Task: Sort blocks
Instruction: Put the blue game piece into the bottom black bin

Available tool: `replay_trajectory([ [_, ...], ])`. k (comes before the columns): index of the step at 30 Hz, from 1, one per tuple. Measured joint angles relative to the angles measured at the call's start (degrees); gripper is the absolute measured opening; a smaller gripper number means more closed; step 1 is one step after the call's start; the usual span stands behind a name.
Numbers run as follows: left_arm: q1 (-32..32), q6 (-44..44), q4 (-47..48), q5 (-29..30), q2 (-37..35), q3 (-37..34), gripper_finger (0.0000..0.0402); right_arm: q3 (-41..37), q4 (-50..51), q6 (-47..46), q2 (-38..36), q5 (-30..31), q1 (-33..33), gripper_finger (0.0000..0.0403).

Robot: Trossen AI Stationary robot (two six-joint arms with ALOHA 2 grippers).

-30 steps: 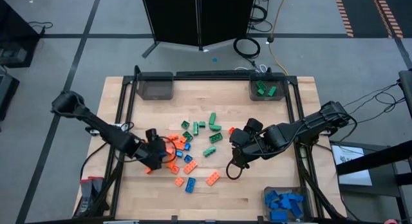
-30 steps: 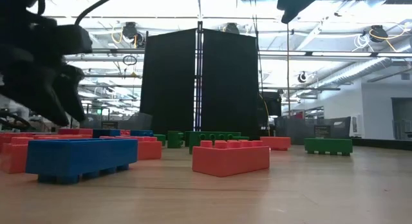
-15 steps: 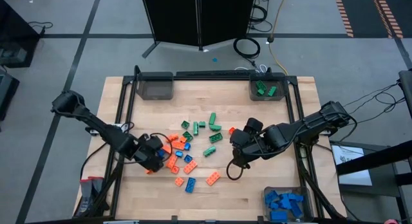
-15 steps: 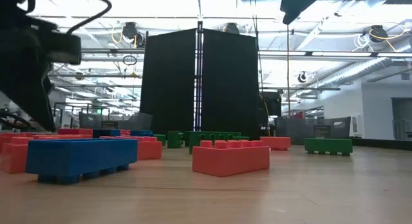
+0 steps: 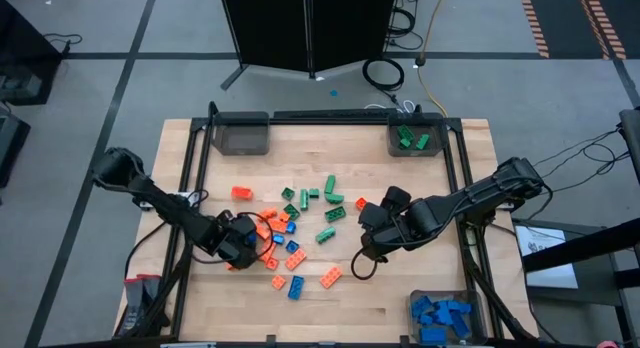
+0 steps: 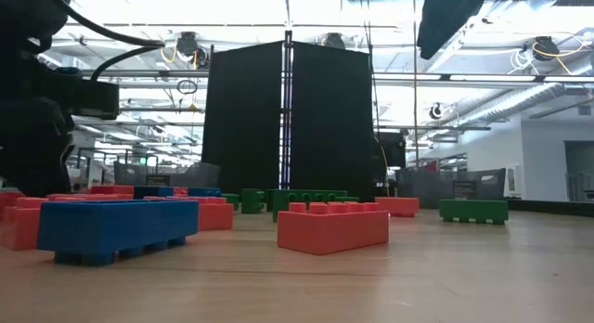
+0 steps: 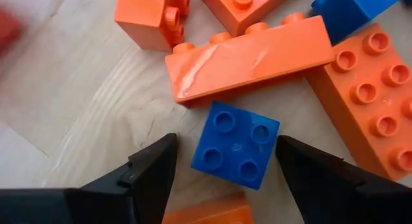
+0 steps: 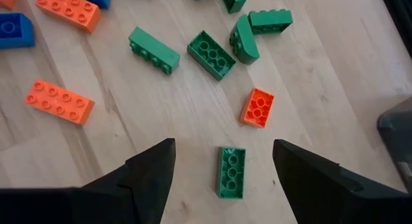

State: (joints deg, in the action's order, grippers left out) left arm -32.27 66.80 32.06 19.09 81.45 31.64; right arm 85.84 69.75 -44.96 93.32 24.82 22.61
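The bin [image 5: 413, 139] at upper right of the bench [image 5: 330, 158] holds green blocks, the bin [image 5: 440, 318] at lower right blue ones, and the upper-left bin [image 5: 240, 134] looks bare. Loose blocks [image 5: 300, 223] litter mid-frame. The left gripper [image 7: 222, 163] has its fingers spread around a blue square block [image 7: 235, 145]; the right gripper [image 8: 222, 161] is spread, holding nothing.

Blocks [image 5: 290, 231] orange, green, blue, mixed on pale wood-grain desk [image 5: 330, 306]. Green ones in far-right bin [image 5: 413, 140], blue ones in near-right bin [image 5: 440, 316]. Arms dark.
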Motion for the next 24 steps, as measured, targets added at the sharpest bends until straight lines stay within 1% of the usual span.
replay_trajectory([
  [3,0.0,0.4,0.0,-0.1,0.0,-0.1,0.0263,0.0,-0.1,0.4,0.0,0.1,0.0,0.0256],
  [5,0.0,0.4,-0.2,-0.6,0.0,-0.1,0.0244,0.0,-0.1,0.7,0.0,0.3,0.0,0.0256],
  [7,0.0,0.4,-0.3,-0.9,0.0,-0.1,0.0215,0.0,-0.2,1.0,0.0,0.4,0.0,0.0256],
  [11,0.0,0.4,-0.4,-1.1,-0.7,-0.2,0.0139,0.0,-0.2,1.7,0.0,0.6,0.0,0.0256],
  [12,0.0,0.4,-0.3,-1.2,-1.1,-0.2,0.0127,0.0,-0.3,2.0,0.0,0.6,0.0,0.0256],
  [18,0.2,0.4,1.3,-1.5,-4.1,1.4,0.0127,0.0,-1.4,4.8,0.0,2.1,-0.5,0.0256],
  [21,0.9,0.3,2.2,-1.5,-5.3,3.4,0.0127,0.0,-1.8,8.5,0.0,6.4,-1.1,0.0256],
  [24,1.8,-0.1,4.1,-1.4,-6.5,5.7,0.0127,0.0,-3.1,14.9,0.0,12.7,-2.7,0.0256],
])
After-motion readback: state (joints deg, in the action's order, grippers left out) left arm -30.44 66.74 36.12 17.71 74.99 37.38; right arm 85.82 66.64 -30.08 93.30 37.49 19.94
